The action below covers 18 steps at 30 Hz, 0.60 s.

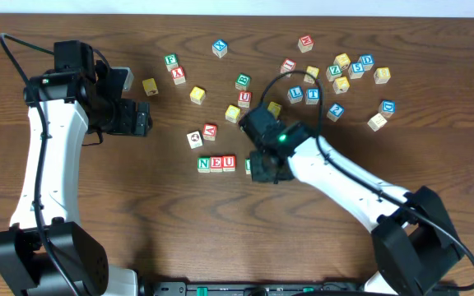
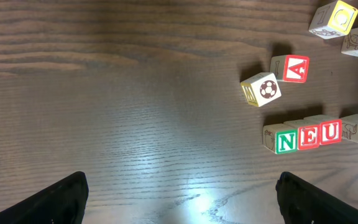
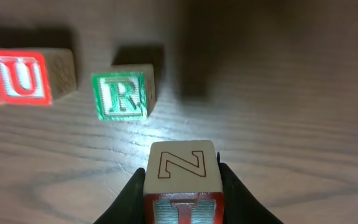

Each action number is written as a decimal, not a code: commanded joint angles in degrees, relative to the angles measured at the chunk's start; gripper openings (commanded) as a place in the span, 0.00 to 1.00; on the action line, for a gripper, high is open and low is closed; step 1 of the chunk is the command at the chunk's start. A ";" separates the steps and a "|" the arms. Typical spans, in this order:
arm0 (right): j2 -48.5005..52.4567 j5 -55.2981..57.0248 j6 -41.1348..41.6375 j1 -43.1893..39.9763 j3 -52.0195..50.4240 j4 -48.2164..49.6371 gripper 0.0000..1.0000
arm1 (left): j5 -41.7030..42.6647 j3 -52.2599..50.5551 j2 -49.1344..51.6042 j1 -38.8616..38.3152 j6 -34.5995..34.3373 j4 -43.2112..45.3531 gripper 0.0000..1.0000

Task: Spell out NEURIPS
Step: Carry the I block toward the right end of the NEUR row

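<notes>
Dark wood-grain worktop [image 1: 179, 238] carries everything. On it we see N [image 2: 286, 140], E [image 2: 307, 136] and U [image 2: 330, 132] touching in a row, with R [image 3: 123, 95] just beside U across a small gap.

Our right fingers [image 3: 236, 199] are closed narrowly on the I cube [image 3: 183, 167], pinching its two side faces. An N shows on its top face, and the I faces the wrist. R lies ahead and to the left of these fingers, and the bare spot next to R is straight ahead of them. We cannot tell whether the cube is lifted or resting.

Our left fingers [image 2: 61, 199] stand wide apart and hold nothing, with the row ahead to their right.

We judge the cube light, rigid and sturdy, its painted wood rather smooth. A centred pinch on opposite flat faces suits it, since a corner grip could let it twist. The row's cubes would likely slide at a nudge.
</notes>
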 commanded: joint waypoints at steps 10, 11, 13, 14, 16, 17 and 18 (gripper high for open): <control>-0.50 5.44 3.54 -0.87 -1.18 1.38 0.01 | 0.66 1.18 -0.83 -0.02 0.72 -0.31 0.95; -0.50 6.12 3.76 -0.85 -1.18 1.40 0.01 | 0.63 1.18 -0.83 -0.02 0.72 -0.31 0.95; -0.50 6.71 3.98 -0.79 -1.25 1.60 0.01 | 0.66 1.20 -0.83 -0.02 0.72 -0.31 0.95; -0.50 6.69 3.98 -0.79 -1.36 1.86 0.01 | 0.66 1.18 -0.83 -0.02 0.72 -0.31 0.95; -0.50 6.71 4.28 -0.79 -1.84 2.93 0.01 | 0.66 1.18 -0.83 -0.02 0.74 -0.31 0.95; -0.50 6.71 4.68 -0.79 -2.21 3.63 0.01 | 0.66 1.18 -0.83 -0.02 0.72 -0.31 0.95; -0.50 6.71 5.03 -0.79 -2.69 4.55 0.01 | 0.66 1.20 -0.83 -0.02 0.72 -0.31 0.95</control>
